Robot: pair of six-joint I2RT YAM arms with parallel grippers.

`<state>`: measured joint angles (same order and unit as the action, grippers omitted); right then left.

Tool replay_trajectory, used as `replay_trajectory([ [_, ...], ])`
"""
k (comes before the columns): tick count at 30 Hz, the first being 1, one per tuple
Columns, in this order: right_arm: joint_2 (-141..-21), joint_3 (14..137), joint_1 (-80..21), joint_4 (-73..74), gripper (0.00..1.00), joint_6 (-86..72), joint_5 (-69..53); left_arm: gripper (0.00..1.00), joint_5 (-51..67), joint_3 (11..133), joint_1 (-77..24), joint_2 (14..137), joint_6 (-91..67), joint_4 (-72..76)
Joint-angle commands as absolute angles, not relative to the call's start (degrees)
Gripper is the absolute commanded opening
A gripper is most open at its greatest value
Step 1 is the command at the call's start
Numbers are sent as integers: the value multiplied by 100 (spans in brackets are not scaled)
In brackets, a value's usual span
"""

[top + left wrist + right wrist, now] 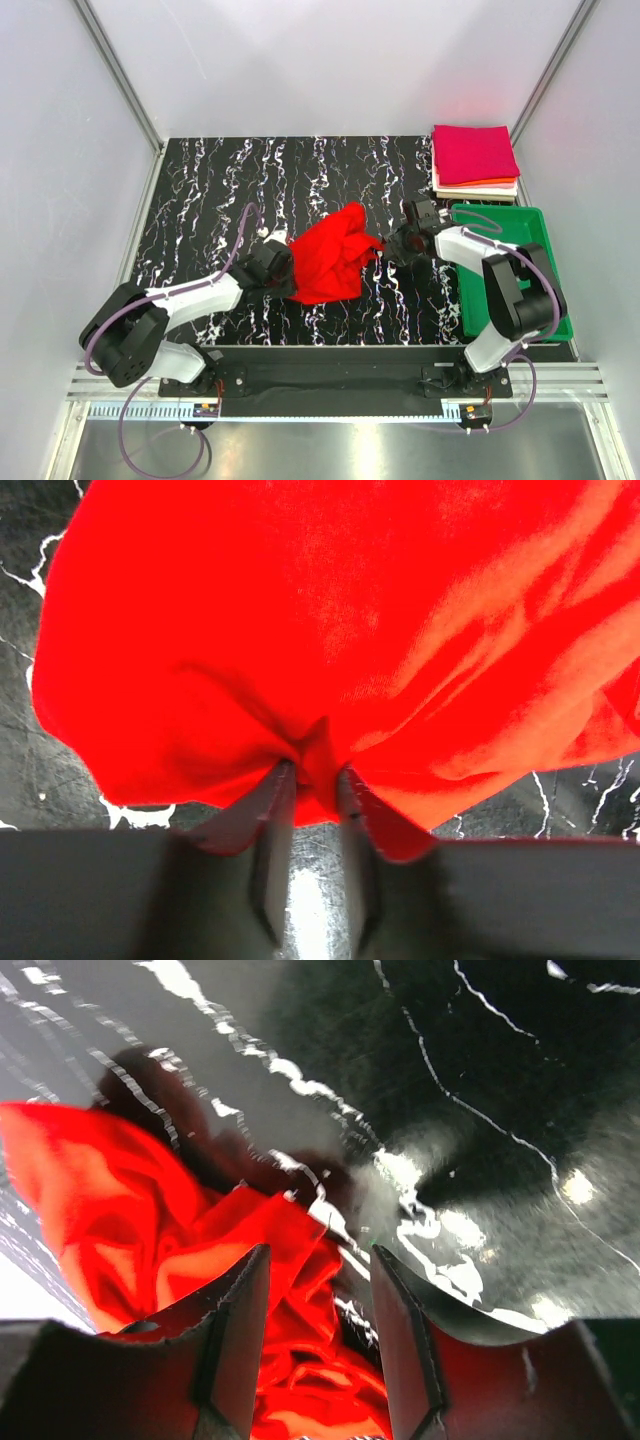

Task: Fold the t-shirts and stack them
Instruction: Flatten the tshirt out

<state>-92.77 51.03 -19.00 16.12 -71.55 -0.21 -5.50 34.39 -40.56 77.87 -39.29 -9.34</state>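
Left fingers (265, 820) pinch the red t-shirt (333, 255); right fingers (235, 1330) stand apart at its opposite edge.

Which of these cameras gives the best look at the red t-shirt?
The top external view: it shows the whole crumpled red t-shirt lying on the table. The left wrist view shows only a fold pinched in the left gripper; the right wrist view shows a rumpled edge by the open right gripper.
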Motion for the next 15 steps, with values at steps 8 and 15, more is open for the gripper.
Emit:
replay_trajectory([
  [8, -10081, 5028, -1898, 686, 42, -7699, -519, 0, -615, 3700, -4060, 7875, -3727, -729],
  [15, -9730, 5282, -1750, 685, 0, -7067, -35, 0, -589, 4016, -3797, 7506, -3621, -993],
])
